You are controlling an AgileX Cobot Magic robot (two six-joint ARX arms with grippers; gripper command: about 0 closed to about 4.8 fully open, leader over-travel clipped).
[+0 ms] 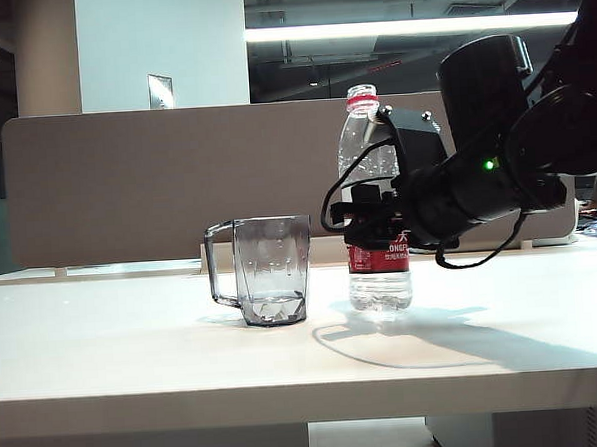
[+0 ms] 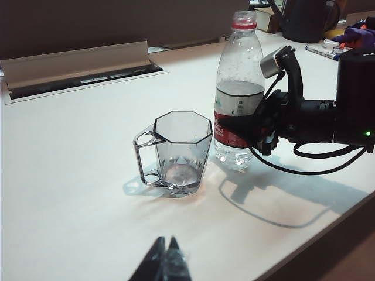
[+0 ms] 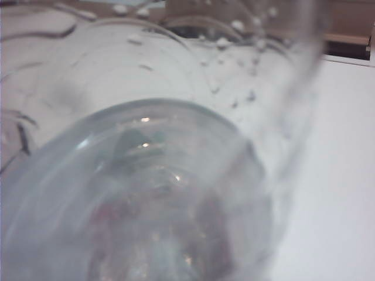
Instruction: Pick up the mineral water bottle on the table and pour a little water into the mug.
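Left half: bare table (image 1: 94, 334)
Middle: mug (image 1: 271, 270), narrow gap to bottle (image 1: 379, 279)
Right: right gripper (image 1: 370, 220) at bottle
Far left, raised: left gripper (image 2: 167, 260)

a beige partition panel (image 1: 126, 182) stands behind, under a bright ceiling strip light (image 1: 408, 26).

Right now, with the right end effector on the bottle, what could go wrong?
1. The right end effector grips the mineral water bottle at its label; soft plastic might flex and slip.
2. The bottle has no cap, so a quick lift could spill water.
3. The mug stands close beside it; a swing could knock it.
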